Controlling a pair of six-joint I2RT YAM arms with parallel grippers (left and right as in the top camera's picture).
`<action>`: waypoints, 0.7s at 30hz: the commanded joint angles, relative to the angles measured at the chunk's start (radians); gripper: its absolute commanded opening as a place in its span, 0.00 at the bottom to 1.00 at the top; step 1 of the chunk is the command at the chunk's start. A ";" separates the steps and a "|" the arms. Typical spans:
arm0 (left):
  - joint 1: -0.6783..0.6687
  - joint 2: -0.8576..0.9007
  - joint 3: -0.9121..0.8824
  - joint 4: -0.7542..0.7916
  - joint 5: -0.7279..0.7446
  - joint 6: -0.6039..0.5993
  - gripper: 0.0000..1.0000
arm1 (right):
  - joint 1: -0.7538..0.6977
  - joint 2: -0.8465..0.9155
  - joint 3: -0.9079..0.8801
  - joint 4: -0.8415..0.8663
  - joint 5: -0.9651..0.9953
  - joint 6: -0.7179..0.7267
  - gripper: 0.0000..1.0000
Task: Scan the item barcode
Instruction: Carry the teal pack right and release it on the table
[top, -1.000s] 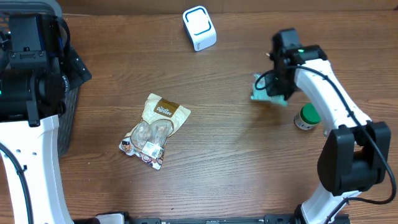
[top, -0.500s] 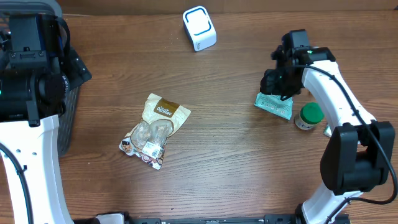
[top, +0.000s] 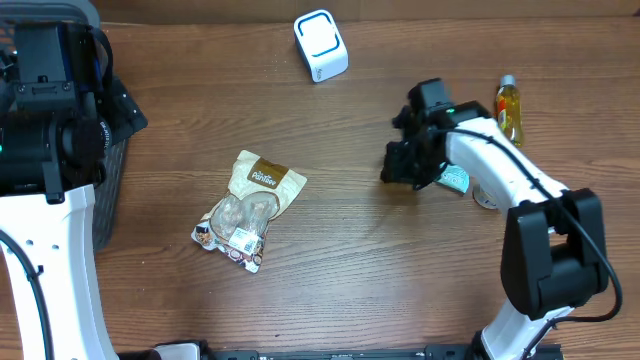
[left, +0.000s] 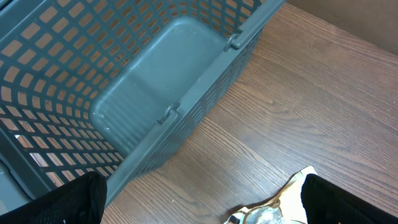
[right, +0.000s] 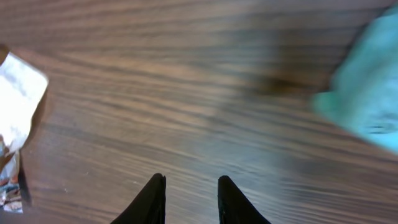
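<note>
The snack pouch (top: 250, 208) lay flat on the table, well apart from the white scanner (top: 320, 45), nearer the robot and to its left. Its long axis ran diagonally, with the brown header end toward the scanner and the labelled clear end away from it. The right gripper (top: 398, 165), to the scanner's right, had its jaws slightly parted on nothing, and the teal packet (top: 456, 180) lay just beside it. The left gripper (left: 202, 202) had its jaws spread wide, far left of the scanner.

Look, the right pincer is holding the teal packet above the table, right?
No. The right pincer is above the table but holds nothing; the teal packet lies on the table beside it, as the right wrist view shows.
</note>
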 joint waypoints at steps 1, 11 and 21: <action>0.005 0.003 0.009 0.002 -0.002 -0.011 1.00 | 0.068 -0.010 -0.004 0.028 -0.015 0.015 0.27; 0.005 0.003 0.009 0.002 -0.002 -0.011 1.00 | 0.211 -0.010 -0.004 0.152 -0.015 0.124 0.34; 0.005 0.003 0.009 0.002 -0.002 -0.011 1.00 | 0.246 -0.010 -0.004 0.237 0.028 0.147 0.37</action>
